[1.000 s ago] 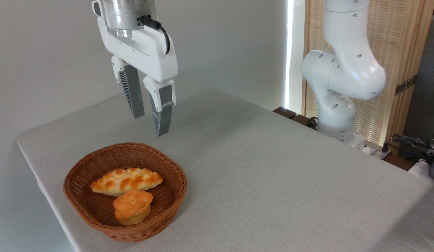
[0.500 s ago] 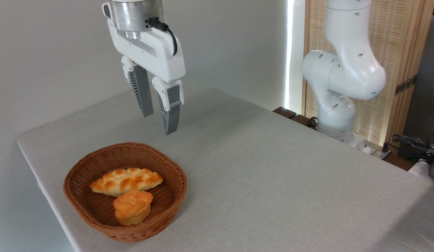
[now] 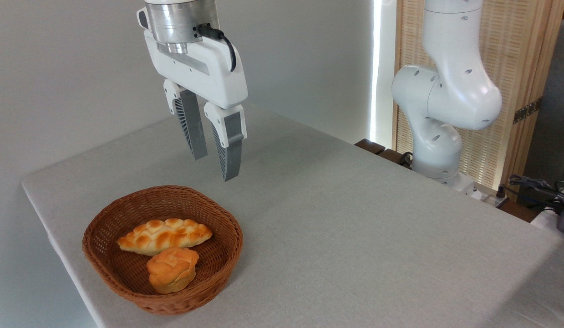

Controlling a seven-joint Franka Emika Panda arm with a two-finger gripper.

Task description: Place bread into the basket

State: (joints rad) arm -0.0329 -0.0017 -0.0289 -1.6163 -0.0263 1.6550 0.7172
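Clearly lay inside the basket (image 3: 162,248), on its woven floor: the bread (image 3: 165,235), one long braided loaf with pointed ends, golden yellow, with a browned lattice crust on top. Rested across the far half of the basket, the ends pointing toward the left and right walls. Touched at its near side a second piece, one small round bun (image 3: 172,269), orange, knotted and glossy, set toward the near wall. Counted so: two baked pieces, one basket.

Looked round and shallow, that basket, bowl-shaped, of brown wicker in tight ribbed rows, with a thicker rolled rim. Stood near the left front corner of the table (image 3: 354,228), close to the left edge. Was covered, the table, by a pale grey cloth of fine matte weave, smooth and without folds.

Hung above the table just behind the basket's far rim: the gripper (image 3: 214,157), with a white plastic body under a silver metal cylinder and one black cable at its side. Had two grey fingers (image 3: 231,152), long, tapered, ribbed on the inner faces, held apart with a clear gap and clamped on nothing.

Rose at the right far edge of the table: the white glossy arm (image 3: 445,100), rounded at the joints, before a light wooden slatted screen (image 3: 514,54).
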